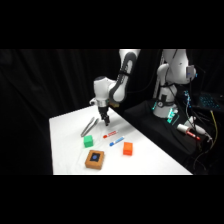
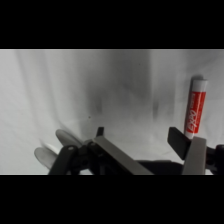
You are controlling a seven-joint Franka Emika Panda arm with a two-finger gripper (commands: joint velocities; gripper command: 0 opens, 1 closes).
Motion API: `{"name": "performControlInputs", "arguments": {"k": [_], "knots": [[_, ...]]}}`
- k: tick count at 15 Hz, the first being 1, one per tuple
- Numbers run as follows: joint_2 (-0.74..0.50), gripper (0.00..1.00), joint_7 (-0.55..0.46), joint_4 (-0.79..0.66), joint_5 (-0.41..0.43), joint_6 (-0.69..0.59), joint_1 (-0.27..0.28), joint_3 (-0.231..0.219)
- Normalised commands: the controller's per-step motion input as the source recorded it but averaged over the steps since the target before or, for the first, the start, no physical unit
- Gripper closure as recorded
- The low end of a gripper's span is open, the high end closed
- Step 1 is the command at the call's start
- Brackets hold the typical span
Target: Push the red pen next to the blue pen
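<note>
A: Where does the red pen lie from the gripper?

B: In the side view it lies on the white table just in front of the gripper and a little to the picture's right, close under it but apart. Its long axis runs up toward the right, and the blue pen lies just beside it on the near side, at about the same angle, with a narrow gap between them.

A: So which way should the push go?

B: I judge it must go broadside, toward the camera: the gripper stands on the far side of the red pen and the blue pen on the near side, so the line is favourable.

A: And the fingers?

B: Spread apart and empty. The wrist view shows the two fingertips with bare table between them, and the red pen stands outside the right finger, lengthwise up the picture.

A: What does each view lack?

B: The wrist view misses the blue pen; the side view adds the metal tongs, a green cube, an orange cube and a brown box
</note>
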Motion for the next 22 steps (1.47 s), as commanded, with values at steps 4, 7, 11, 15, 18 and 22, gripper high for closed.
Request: {"name": "performControlInputs", "arguments": {"k": [4, 7, 11, 15, 18, 22], "knots": [[0.17, 0.0, -0.02, 0.05, -0.141, 0.19, -0.101, 0.079], [0.1, 0.0, 0.05, 0.03, -0.191, 0.14, -0.034, 0.042], [0.03, 0.0, 0.14, 0.01, -0.199, 0.12, 0.077, 0.019], [0.01, 0.0, 0.21, 0.0, -0.193, 0.1, 0.185, 0.014], [0.0, 0.0, 0.22, -0.01, -0.163, 0.07, 0.182, 0.033], [0.02, 0.0, 0.19, 0.0, -0.156, 0.05, 0.136, 0.024]]}}
